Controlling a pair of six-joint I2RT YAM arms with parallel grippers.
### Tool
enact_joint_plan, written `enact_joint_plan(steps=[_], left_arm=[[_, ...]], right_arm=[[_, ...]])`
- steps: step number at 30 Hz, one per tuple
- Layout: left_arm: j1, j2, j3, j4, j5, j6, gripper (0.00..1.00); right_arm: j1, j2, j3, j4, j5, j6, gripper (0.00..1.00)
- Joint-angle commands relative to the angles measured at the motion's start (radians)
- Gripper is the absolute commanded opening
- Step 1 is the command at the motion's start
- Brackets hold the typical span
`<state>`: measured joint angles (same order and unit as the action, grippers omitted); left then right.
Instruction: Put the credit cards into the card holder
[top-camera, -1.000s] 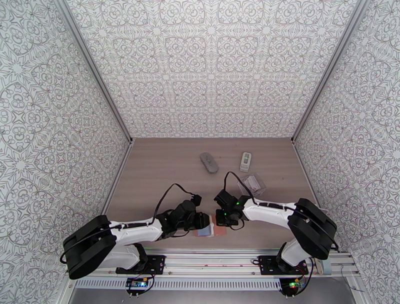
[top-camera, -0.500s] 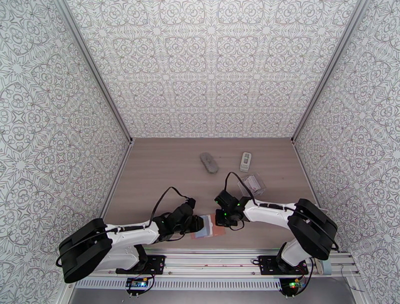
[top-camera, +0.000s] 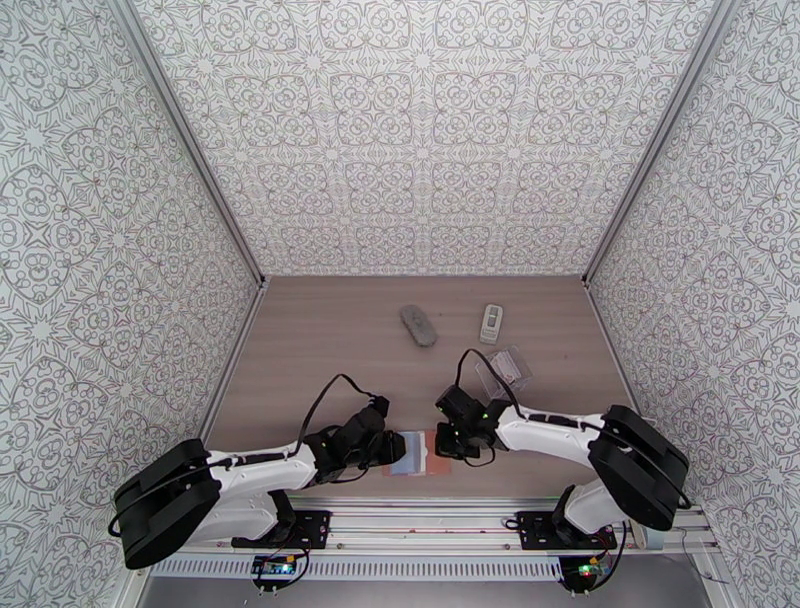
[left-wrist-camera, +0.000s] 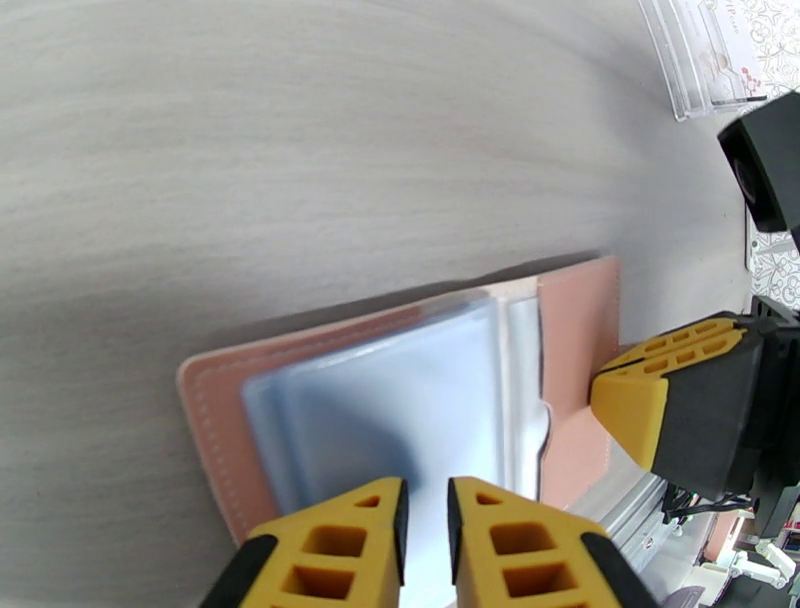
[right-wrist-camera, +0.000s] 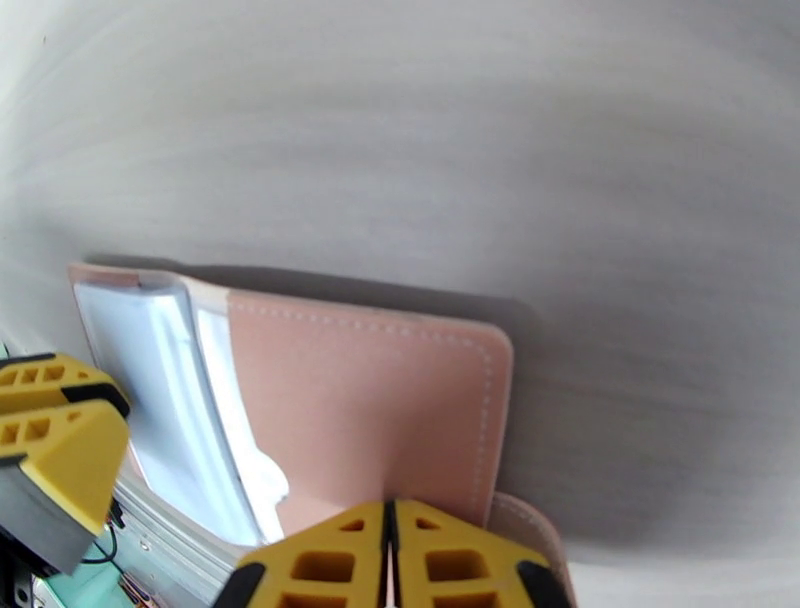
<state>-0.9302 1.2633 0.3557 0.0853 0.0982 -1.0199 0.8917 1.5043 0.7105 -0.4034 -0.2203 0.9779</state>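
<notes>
The left pincer has been drawn back leftward off the card holder, so more of its clear sleeves is uncovered. The right pincer has been shifted slightly rightward.

White arms, black joints, black cables, yellow tool fingers

A grey oblong object lies near a white remote.

The card holder looked like matt pink leather (stitched edges), its sleeves glossy clear plastic; the table matt woodgrain.
</notes>
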Motion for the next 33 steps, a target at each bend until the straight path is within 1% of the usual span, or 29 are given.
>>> enact_joint_plan(steps=[1,10,13,14,17,21,23,24,30,33], left_arm=[[0.001,-0.010,-0.019,-0.025,-0.017,0.001,0.22],[-0.007,-0.044,-0.006,-0.045,-0.020,0.005,0.23],[-0.007,-0.064,0.007,-0.070,-0.024,0.015,0.23],[-0.007,-0.073,0.012,-0.077,-0.024,0.017,0.23],[-0.007,-0.098,0.023,-0.103,-0.028,0.022,0.23],[-0.006,-0.139,0.030,-0.131,-0.036,0.029,0.23],[-0.004,-0.152,0.037,-0.151,-0.041,0.036,0.24],[-0.003,-0.155,0.040,-0.158,-0.040,0.039,0.24],[-0.001,-0.157,0.058,-0.173,-0.034,0.050,0.24],[-0.001,-0.157,0.061,-0.168,-0.032,0.050,0.24]], right_arm=[[0.011,-0.012,-0.019,-0.035,-0.010,0.033,0.11],[0.013,-0.029,0.015,-0.041,-0.003,0.020,0.12],[0.013,-0.060,0.045,-0.061,0.024,0.016,0.16],[0.014,-0.070,0.060,-0.078,0.039,-0.020,0.17],[0.013,-0.107,0.131,-0.167,0.124,-0.075,0.22],[-0.008,-0.152,0.255,-0.322,0.303,-0.195,0.27],[-0.036,-0.174,0.293,-0.352,0.361,-0.260,0.29],[-0.052,-0.182,0.305,-0.355,0.371,-0.285,0.30],[-0.222,-0.190,0.388,-0.408,0.370,-0.446,0.35],[-0.309,-0.182,0.406,-0.417,0.374,-0.538,0.41]])
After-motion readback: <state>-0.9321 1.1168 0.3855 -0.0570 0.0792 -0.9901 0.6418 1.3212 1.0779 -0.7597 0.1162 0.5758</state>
